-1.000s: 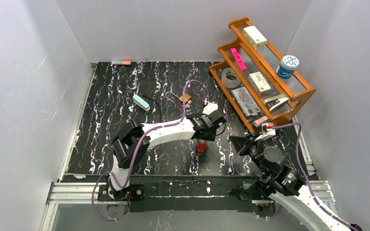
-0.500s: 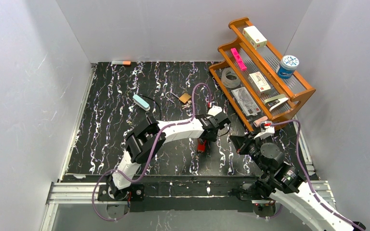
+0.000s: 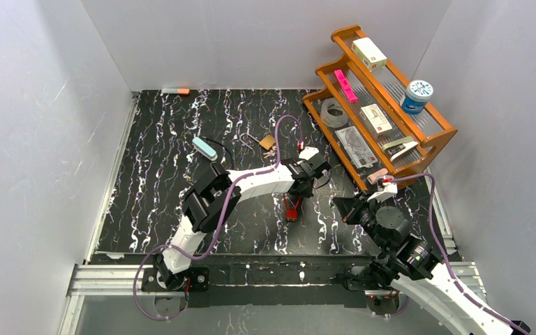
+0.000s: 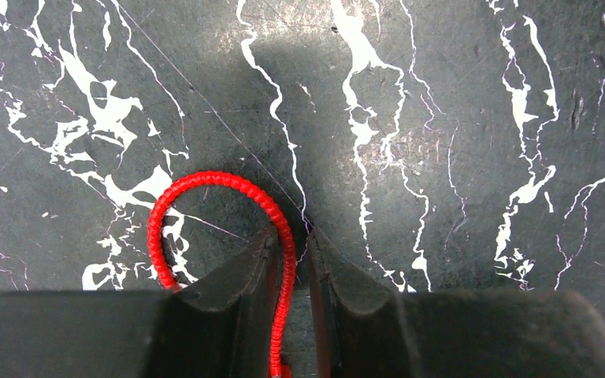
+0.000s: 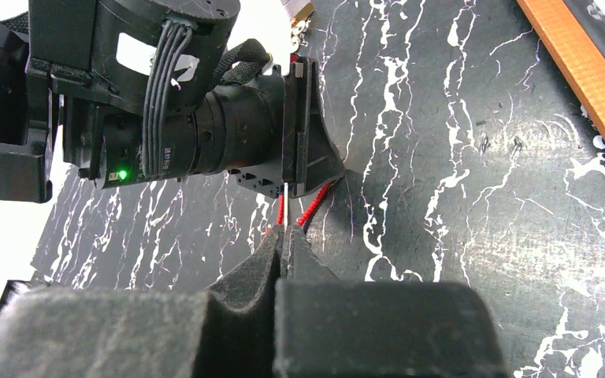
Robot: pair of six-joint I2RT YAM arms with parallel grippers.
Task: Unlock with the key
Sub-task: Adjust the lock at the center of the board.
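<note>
1. At the left of the tabletop (image 3: 155, 183) lies a pale blue block (image 3: 204, 148). A small orange-tipped piece (image 3: 176, 91) rests against the back wall.
2. The left arm (image 3: 251, 187) reaches across the middle with its wrist bent down toward the tabletop.
3. The brass lock (image 3: 268, 142) lies just behind that wrist, and neither arm touches it.
4. The left fingers (image 4: 261, 256) are pinched almost together on a red cord (image 4: 219, 179). One strand runs down between them, and the rest arcs out over the tabletop to their left in the wrist view.
5. Keys can be made out beside the brass lock. The cord and the small red block it joins show near the tabletop's centre, by the left wrist.
6. The right fingers (image 5: 269, 253) are pressed flat together. They hover near the left fingers and point at them without touching.
7. A wooden rack (image 3: 441, 137) stands at the far right, with small items on its shelves.
</note>
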